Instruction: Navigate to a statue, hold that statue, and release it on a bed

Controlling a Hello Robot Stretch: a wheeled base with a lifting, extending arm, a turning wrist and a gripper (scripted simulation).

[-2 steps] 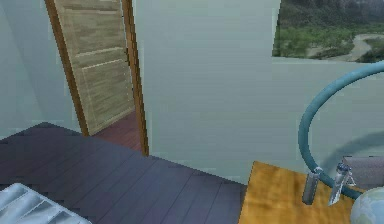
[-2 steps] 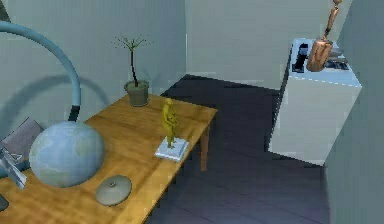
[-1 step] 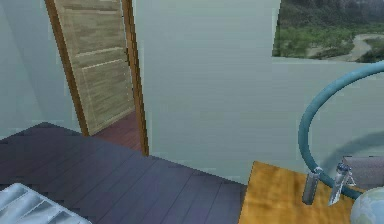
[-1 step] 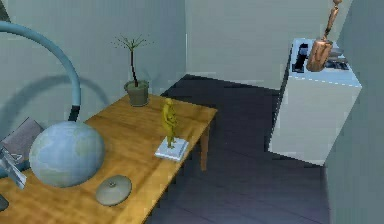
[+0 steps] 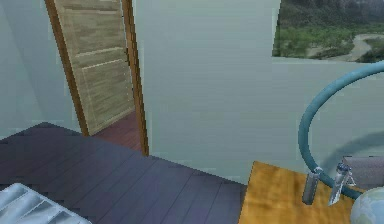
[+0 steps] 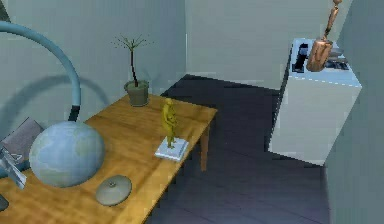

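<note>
A grey dish (image 6: 113, 189) and round globe (image 6: 66, 153) are set near the table's (image 6: 135, 138) slim statue (image 6: 169, 122), which may be toppled if nudged; the gripper's state cannot be told.

wall picture (image 5: 330, 28): cut by top, right edges | teal arc (image 5: 311, 120): runs off right edge | table (image 5: 285, 200): cut at bottom

Wooden table (image 6: 125, 140) bearing a potted plant (image 6: 137, 88) at its far edge, a yellow statue (image 6: 169, 120) upright on a pale flat slab (image 6: 172, 150), a blue-grey sphere (image 6: 65, 155) and a flat grey disc (image 6: 113, 190); white cabinet (image 6: 315, 110) on the dark floor (image 6: 250, 180), carrying a copper-coloured vessel (image 6: 320, 55).
</note>
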